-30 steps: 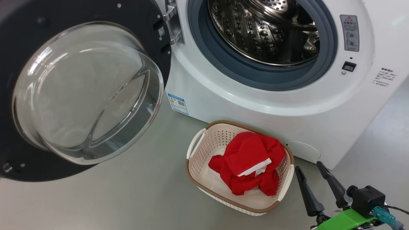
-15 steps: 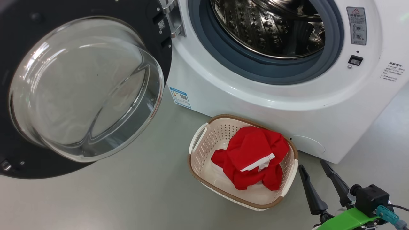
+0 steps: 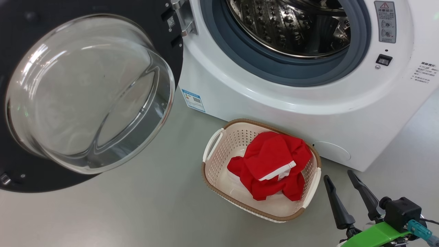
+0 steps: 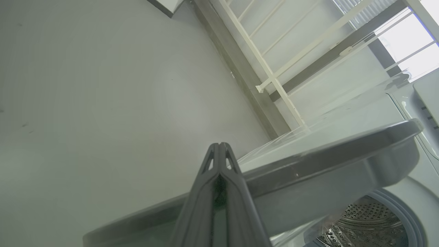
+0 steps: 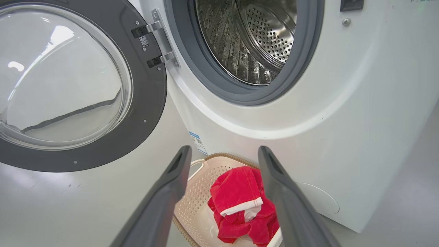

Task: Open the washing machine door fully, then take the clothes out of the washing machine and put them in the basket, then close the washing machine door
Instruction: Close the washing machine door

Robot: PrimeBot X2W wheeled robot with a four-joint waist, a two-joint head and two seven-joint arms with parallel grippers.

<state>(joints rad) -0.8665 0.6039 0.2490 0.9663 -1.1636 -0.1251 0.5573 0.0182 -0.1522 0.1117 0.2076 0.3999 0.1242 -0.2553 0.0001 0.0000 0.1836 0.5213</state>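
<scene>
Head view: the washing machine door (image 3: 85,92) is seen swung wide on the hinge side of the washing machine (image 3: 274,99), glass bowl outward. The basket (image 3: 219,161) is set on the floor (image 3: 137,206) just in front of the washing machine, and the clothes (image 3: 271,157) are heaped in it. The right gripper (image 3: 338,175) is held empty, fingers apart, near the washing machine's lower front. The door is judged stiff, fairly heavy and glossy-slick. It is best pushed on the black rim farthest from the washing machine, not on the glass. The drum (image 3: 291,24) is cut off at the top edge.

Left wrist view: the left gripper (image 4: 219,147) is pressed together on nothing, close by the door's outer edge. Contact cannot be judged.

Right wrist view: no garment is seen in the visible drum, though its lower front is hidden by the gasket (image 5: 240,99). The door's outer face and handle are not shown.
</scene>
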